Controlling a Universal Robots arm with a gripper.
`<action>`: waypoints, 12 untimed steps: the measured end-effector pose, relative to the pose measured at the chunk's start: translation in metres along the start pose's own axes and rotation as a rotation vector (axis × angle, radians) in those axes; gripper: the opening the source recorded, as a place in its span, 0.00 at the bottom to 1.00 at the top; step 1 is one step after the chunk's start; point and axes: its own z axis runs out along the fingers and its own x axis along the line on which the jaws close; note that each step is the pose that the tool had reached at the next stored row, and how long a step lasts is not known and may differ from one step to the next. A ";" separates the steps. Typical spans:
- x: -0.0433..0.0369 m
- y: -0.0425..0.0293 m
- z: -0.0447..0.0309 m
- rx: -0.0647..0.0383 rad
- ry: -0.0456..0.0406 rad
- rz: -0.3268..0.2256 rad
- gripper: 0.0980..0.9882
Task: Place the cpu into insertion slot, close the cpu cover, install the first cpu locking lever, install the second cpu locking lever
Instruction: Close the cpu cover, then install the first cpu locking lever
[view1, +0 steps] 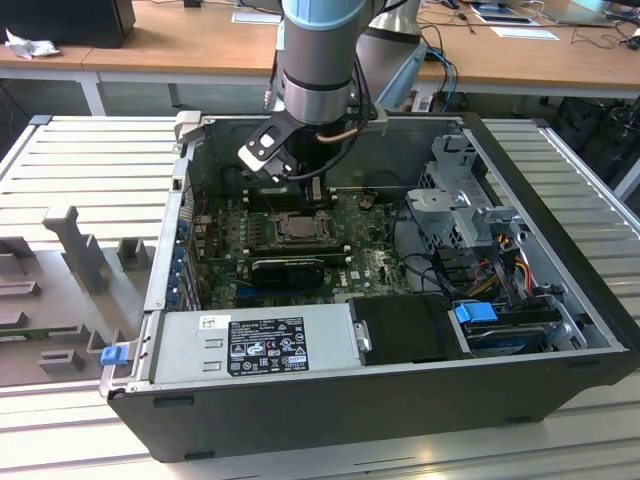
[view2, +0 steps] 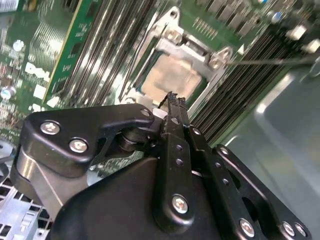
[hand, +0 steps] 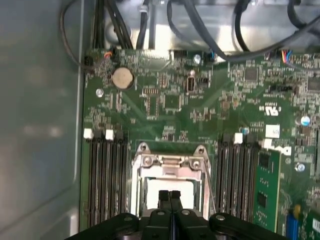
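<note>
Hand (hand: 170, 196), fingers together, empty, just over cpu (hand: 150, 194).

The open computer case (view1: 400, 410) lies on the surface (view1: 100, 150), with a desk (view1: 150, 50) beyond its far side. Inside the case, the motherboard (view1: 350, 255) lies on the floor from the exterior view's left to the middle. The power supply (view1: 255, 345) runs along the near wall, and the drive cage (view1: 460, 205) stands at the exterior view's right. The insertion slot (view1: 297, 228) sits toward the far side of the board. The cpu (hand: 167, 186) lies in it, with the frame of the cpu cover (hand: 169, 161) around it. Memory slots (hand: 105, 175) flank it on both sides. The gripper (hand: 170, 196) hangs just above the cpu.
</note>
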 end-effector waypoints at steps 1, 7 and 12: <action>0.0000 -0.0015 0.0000 0.000 0.0000 0.000 0.01; 0.0002 -0.0055 0.0000 0.000 0.0001 0.000 0.01; 0.0002 -0.0078 -0.0003 0.000 -0.0001 0.000 0.01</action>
